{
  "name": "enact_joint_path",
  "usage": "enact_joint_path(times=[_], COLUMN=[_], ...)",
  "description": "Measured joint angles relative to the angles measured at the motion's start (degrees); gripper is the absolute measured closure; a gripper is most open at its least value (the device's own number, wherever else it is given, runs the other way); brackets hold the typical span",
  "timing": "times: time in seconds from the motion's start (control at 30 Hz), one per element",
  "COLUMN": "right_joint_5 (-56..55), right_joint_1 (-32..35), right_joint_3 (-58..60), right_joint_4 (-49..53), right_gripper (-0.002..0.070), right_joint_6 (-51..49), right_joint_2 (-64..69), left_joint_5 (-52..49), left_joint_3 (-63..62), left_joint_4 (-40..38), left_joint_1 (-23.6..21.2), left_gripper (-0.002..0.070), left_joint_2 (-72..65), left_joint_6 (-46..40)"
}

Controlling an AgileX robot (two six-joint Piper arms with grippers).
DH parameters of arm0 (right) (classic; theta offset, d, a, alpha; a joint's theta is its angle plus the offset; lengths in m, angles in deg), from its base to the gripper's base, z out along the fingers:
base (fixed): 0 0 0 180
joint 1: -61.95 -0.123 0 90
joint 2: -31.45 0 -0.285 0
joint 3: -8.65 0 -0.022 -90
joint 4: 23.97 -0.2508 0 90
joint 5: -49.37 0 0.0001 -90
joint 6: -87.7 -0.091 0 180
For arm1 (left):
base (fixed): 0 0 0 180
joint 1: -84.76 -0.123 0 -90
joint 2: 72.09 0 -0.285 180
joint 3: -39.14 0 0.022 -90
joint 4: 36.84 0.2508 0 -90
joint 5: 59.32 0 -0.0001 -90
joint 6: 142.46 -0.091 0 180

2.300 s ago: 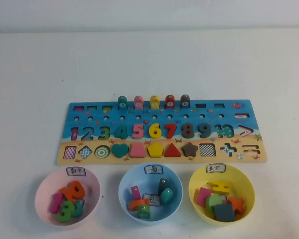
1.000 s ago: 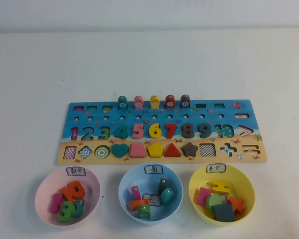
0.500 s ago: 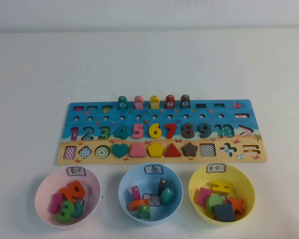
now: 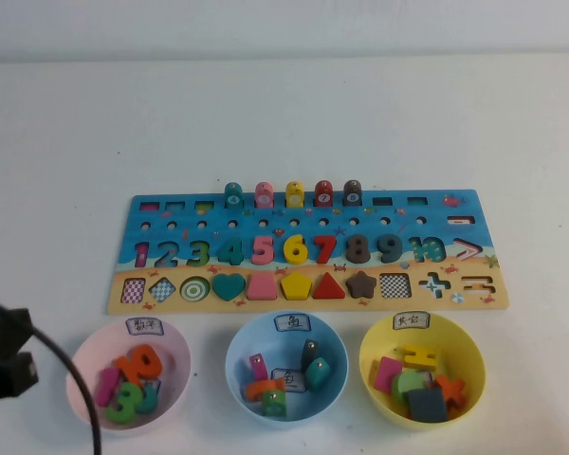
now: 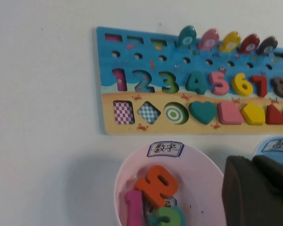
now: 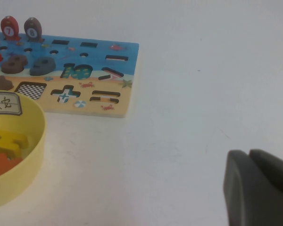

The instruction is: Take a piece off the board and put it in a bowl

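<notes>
The teal arch-topped piece (image 4: 233, 194) stands at the left end of a row of fish-shaped blocks on the far edge of the board (image 4: 474, 226); it also shows in the left wrist view (image 5: 187, 36). The light blue bowl (image 4: 237, 358) sits in front of the board's middle and holds several pieces. My left gripper (image 4: 17, 358) is at the near left, beside the pink bowl, far from the teal piece; its jaws (image 5: 252, 162) are together and empty. My right gripper (image 6: 250, 155) is shut and empty over bare table, right of the board's end (image 6: 127, 84).
A pink bowl (image 4: 83, 349) with number pieces is at the near left, right beside my left gripper. A yellow bowl (image 4: 372, 353) with shape pieces is at the near right. Pink, yellow, red and brown blocks (image 4: 294, 193) stand beside the teal one.
My left arm has come into the high view at the near left, beside the pink bowl. The board, bowls and pieces have not moved.
</notes>
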Motion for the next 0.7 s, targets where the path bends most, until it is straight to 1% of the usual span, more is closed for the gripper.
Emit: enact_joint_path(times=[0.1, 0.3, 0.57, 0.7], right_joint_5=[0.0, 0.0, 0.0, 0.0], right_joint_1=[0.0, 0.0, 0.0, 0.0], right_joint_3=[0.0, 0.0, 0.0, 0.0], right_joint_4=[0.0, 0.0, 0.0, 0.0], right_gripper=[0.0694, 0.0694, 0.0694, 0.0694], right_joint_6=[0.0, 0.0, 0.0, 0.0], right_joint_2=[0.0, 0.0, 0.0, 0.0], left_joint_5=[-3.6, -7.3, -11.1, -12.1], left_joint_3=[-5.5, -15.1, -29.0, -37.2], left_joint_4=[0.0, 0.1, 0.2, 0.9], left_joint_1=[0.0, 0.0, 0.1, 3.0], left_gripper=[0.068, 0.0679, 0.068, 0.068], left_joint_2=[-7.8, -22.9, -40.6, -48.9], left_joint_6=[-3.7, -6.6, -7.7, -7.0])
